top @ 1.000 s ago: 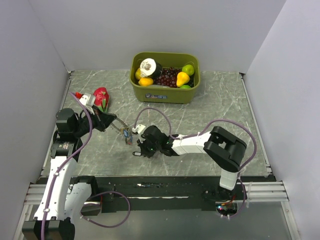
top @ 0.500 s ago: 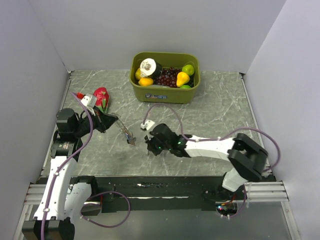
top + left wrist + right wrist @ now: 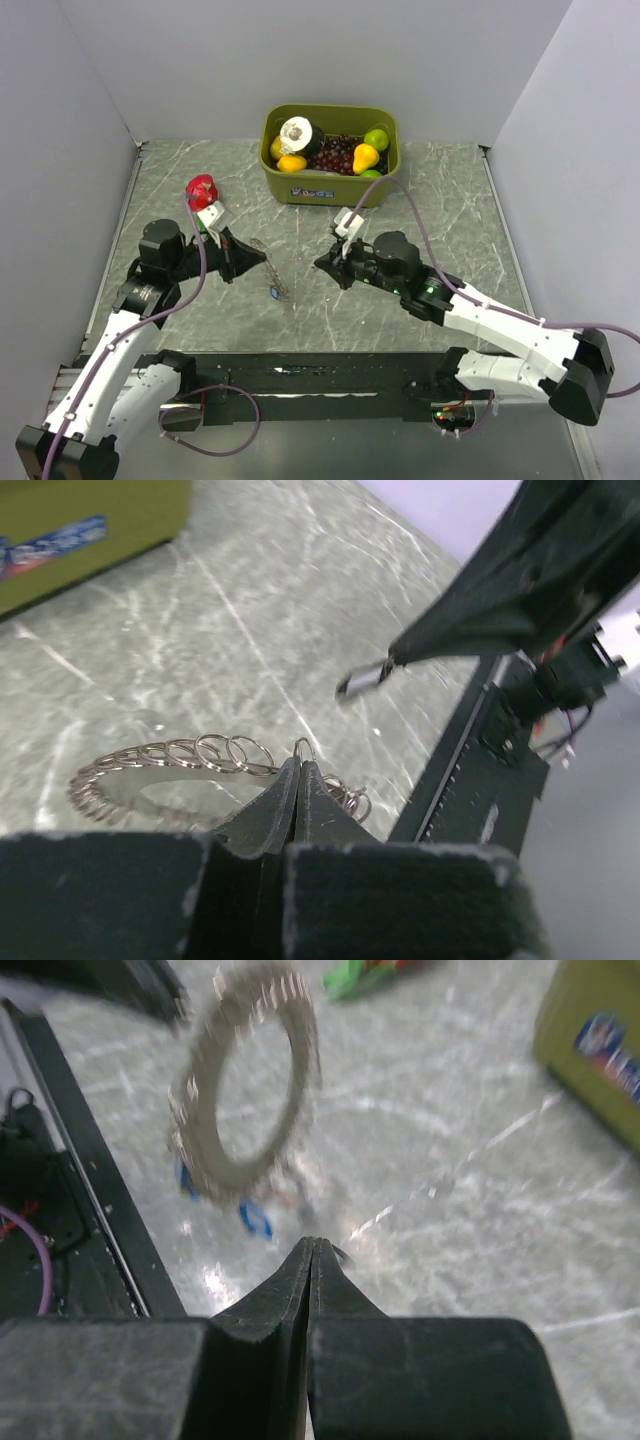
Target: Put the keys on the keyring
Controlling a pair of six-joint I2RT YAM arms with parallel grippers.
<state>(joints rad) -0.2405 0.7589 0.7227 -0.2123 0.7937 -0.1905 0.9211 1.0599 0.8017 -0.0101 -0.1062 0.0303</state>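
Desk (image 3: 440, 200): grey marbled top. A green bin (image 3: 330, 186) of fruit sits at the far edge and a red toy fruit (image 3: 202, 188) lies far left.

Both arms reach in toward mid-desk, with a clear gap between their tips.

Left pincer (image 3: 297, 780): tips pressed together and clamped on the keyring (image 3: 170, 753), at one loop of its coiled rim. The ring is lifted off the desk, left of centre, and juts out from the tips.

Right pincer (image 3: 312, 1245): tips together, apart from the ring and pointing at it. A small silvery sliver (image 3: 360, 683) pokes from its tip. We think it may be a key blade, but we cannot tell.

Keys (image 3: 255, 1218): blue heads dangle under the ring's low side. They are blurred, and we cannot count them.

Handling, as we judge it:
- **The ring:** It is light, thin and springy. The coils give under a pinch and the metal is slick, so it may twist or swing.
- **Holding the ring:** We take it across the rim, as it is held here, and leave the loops near the opening free.
- **The keys:** They are tiny, stiff and light, and the blades are slippery. We take them by the plastic head, with the hole left clear.
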